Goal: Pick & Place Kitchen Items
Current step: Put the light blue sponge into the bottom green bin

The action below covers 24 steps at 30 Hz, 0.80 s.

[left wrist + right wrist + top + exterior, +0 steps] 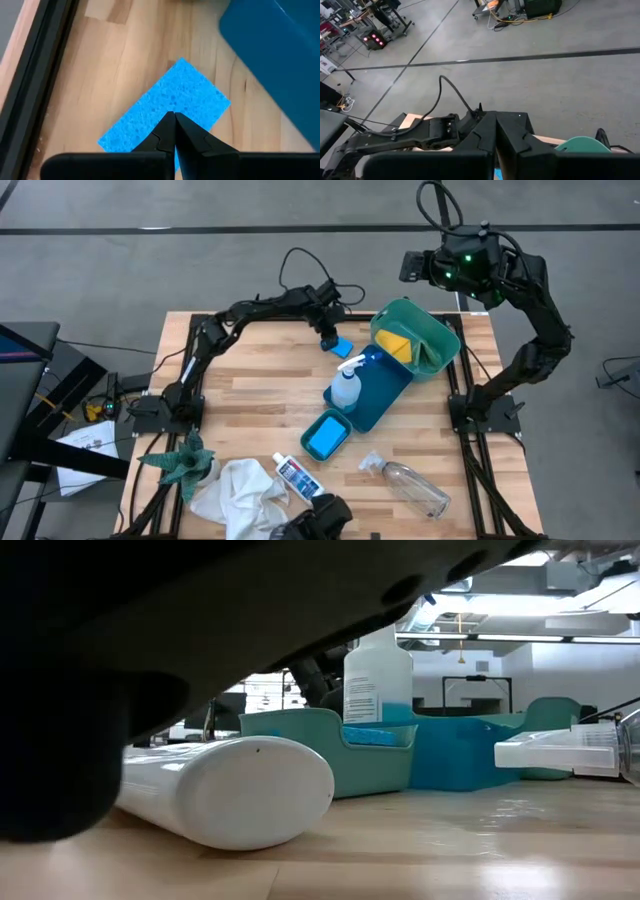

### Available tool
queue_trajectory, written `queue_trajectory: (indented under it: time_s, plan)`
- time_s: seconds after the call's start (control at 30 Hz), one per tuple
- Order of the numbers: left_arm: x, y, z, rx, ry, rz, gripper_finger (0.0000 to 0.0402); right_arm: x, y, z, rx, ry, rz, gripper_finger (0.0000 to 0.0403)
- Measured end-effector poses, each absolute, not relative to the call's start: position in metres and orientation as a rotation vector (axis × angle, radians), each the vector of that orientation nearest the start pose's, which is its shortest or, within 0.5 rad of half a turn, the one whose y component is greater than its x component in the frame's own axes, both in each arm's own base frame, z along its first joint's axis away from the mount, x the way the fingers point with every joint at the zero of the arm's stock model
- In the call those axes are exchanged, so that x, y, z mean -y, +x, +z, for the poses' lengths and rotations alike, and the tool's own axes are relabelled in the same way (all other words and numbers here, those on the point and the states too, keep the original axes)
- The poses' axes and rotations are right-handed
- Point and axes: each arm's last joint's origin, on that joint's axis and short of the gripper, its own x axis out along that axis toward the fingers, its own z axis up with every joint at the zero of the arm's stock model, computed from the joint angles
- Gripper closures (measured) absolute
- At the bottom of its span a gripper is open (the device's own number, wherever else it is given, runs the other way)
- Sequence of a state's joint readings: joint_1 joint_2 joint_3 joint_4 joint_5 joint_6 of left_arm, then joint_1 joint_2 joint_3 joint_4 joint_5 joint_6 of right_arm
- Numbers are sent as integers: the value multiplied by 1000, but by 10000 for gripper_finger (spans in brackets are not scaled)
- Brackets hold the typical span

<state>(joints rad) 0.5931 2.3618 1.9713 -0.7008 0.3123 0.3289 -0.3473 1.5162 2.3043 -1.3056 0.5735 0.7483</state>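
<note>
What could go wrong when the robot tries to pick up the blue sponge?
The left gripper sits shut over the blue sponge, fingers together, so it may just push or poke it instead of grabbing. The spray bottle stands close by on the blue tray, so a swinging arm might tip it.
</note>
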Motion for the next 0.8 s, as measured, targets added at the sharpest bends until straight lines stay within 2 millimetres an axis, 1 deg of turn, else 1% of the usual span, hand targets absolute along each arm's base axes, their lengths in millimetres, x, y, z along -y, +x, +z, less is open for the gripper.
queue_trajectory:
  time_s: [0.17, 0.27, 0.33, 0.4, 0.5, 0.57, 0.63, 0.7, 0.8]
  plan:
    - [-272, 421, 166, -1006, -171, 81, 402, 88, 198, 538, -170, 617, -1051, 402]
    - [-275, 419, 166, -1000, -196, 86, 402, 88, 198, 538, -169, 618, -1050, 402]
    - [-279, 417, 167, -983, -254, 99, 402, 88, 198, 538, -167, 621, -1050, 402]
    - [-286, 412, 167, -943, -373, 99, 402, 88, 198, 538, -168, 622, -1048, 402]
    - [-297, 407, 158, -909, -551, 120, 402, 88, 198, 538, -168, 624, -1044, 402]
    - [-301, 405, 151, -937, -575, 181, 402, 88, 198, 538, -167, 624, -1043, 402]
    - [-303, 404, 152, -921, -617, 212, 402, 88, 198, 538, -166, 624, -1043, 402]
    - [-301, 406, 156, -915, -624, 226, 402, 88, 198, 538, -166, 624, -1043, 402]
    - [-298, 406, 153, -949, -622, 250, 402, 88, 198, 538, -160, 623, -1045, 402]
